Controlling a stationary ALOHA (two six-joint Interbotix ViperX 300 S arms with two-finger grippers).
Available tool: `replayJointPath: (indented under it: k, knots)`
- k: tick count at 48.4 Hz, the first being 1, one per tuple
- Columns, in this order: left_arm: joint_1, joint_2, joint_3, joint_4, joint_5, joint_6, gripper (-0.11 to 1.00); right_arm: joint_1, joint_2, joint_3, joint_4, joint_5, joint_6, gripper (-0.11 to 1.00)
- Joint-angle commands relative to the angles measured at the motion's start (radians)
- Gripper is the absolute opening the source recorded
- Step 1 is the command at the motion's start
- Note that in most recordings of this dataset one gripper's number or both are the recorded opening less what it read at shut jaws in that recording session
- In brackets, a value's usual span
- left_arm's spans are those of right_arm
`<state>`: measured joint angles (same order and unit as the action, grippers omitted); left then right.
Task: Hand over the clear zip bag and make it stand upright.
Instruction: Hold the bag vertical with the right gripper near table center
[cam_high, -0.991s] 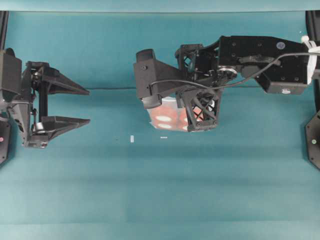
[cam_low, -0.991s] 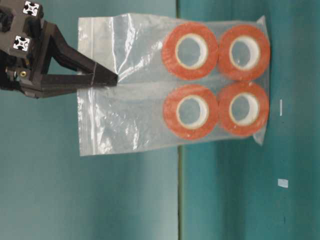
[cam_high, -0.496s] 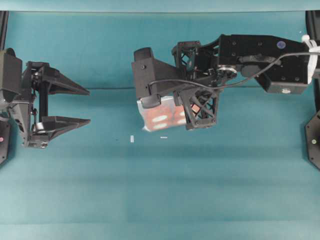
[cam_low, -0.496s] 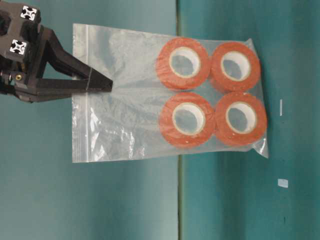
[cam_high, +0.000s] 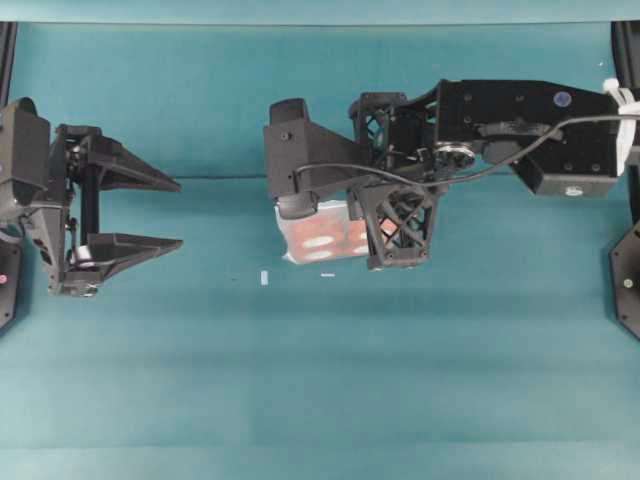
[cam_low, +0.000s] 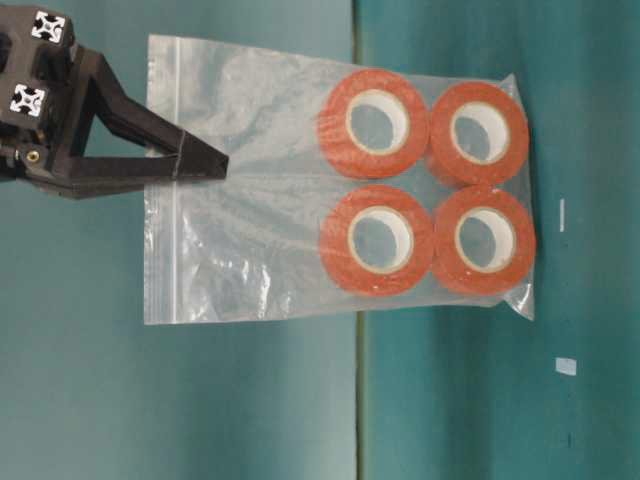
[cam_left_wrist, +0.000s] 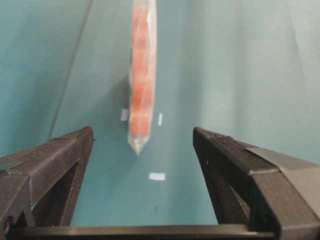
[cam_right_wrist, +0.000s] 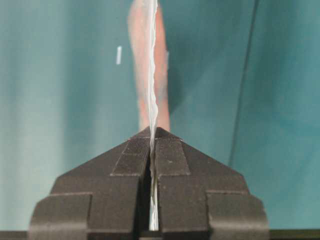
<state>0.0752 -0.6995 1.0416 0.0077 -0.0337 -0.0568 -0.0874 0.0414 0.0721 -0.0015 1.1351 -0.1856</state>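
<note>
Right wrist view first: nearest to me my right tool (cam_right_wrist: 152, 134) is clenched on the top edge of the clear zip bag (cam_right_wrist: 150, 60), the thin plastic pinched in the slit between my two fingers, and beyond the tips the bag hangs away edge-on, its orange contents a narrow blur over the teal bench (cam_right_wrist: 60, 100). From table level, which shows the scene turned on its side, my right tool (cam_low: 222, 163) bites the bag just past the zip strip, near the middle of that edge, and the clear zip bag (cam_low: 260, 240) hangs flat to the camera with the four orange-red tape rolls (cam_low: 425, 180) stacked two by two at its far end; whether the bottom edge touches the bench I cannot tell. Through my left wrist camera my left tool (cam_left_wrist: 143, 137) stands released, both fingers wide apart in the foreground, and past them, well apart from the tips, the bag (cam_left_wrist: 142, 75) shows edge-on between them, with small white scraps (cam_left_wrist: 157, 176) lying on the cloth in front of it. Overhead, my left tool (cam_high: 180, 213) sits at the left with its jaws spread, pointing toward the middle, where my right tool (cam_high: 335, 225) covers most of the bag (cam_high: 320, 240).
</note>
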Motion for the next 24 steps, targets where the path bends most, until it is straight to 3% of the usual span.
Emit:
replayJointPath:
  k: [1, 24]
  knots:
    - [0.002, 0.0, -0.02, 0.002, -0.009, 0.002, 0.89, 0.008, -0.017, -0.028, 0.003, -0.002, 0.023, 0.0]
    - [0.002, 0.0, -0.02, 0.002, -0.011, 0.003, 0.89, 0.031, -0.005, -0.049, 0.006, -0.005, 0.046, 0.0]
